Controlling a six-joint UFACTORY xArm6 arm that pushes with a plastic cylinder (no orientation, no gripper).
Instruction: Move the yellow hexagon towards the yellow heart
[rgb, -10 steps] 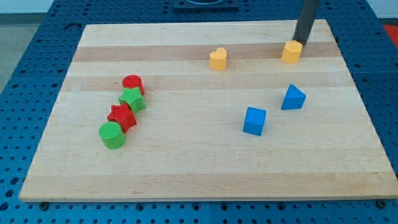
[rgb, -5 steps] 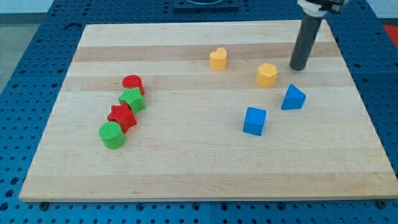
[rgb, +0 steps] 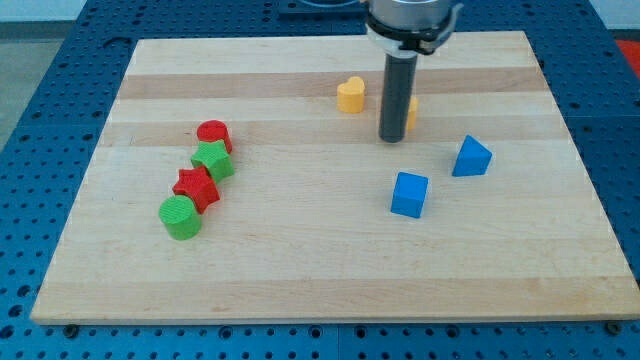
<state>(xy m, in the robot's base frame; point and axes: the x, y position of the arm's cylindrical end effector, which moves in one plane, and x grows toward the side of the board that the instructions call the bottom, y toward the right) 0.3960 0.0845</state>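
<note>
The yellow heart (rgb: 350, 95) sits on the wooden board near the view's top centre. The yellow hexagon (rgb: 411, 112) is just right of it, mostly hidden behind my dark rod; only a yellow sliver shows at the rod's right side. My tip (rgb: 392, 139) rests on the board directly in front of the hexagon, below and to the right of the heart, and seems to touch the hexagon.
A blue cube (rgb: 409, 194) and a blue triangular block (rgb: 471, 157) lie below and right of the tip. At the view's left a red cylinder (rgb: 214, 134), green star (rgb: 213, 158), red star (rgb: 195, 187) and green cylinder (rgb: 181, 216) form a diagonal row.
The hexagon has slid left from the board's top right toward the heart. My rod moved from the top right down and left, and now stands in front of the hexagon.
</note>
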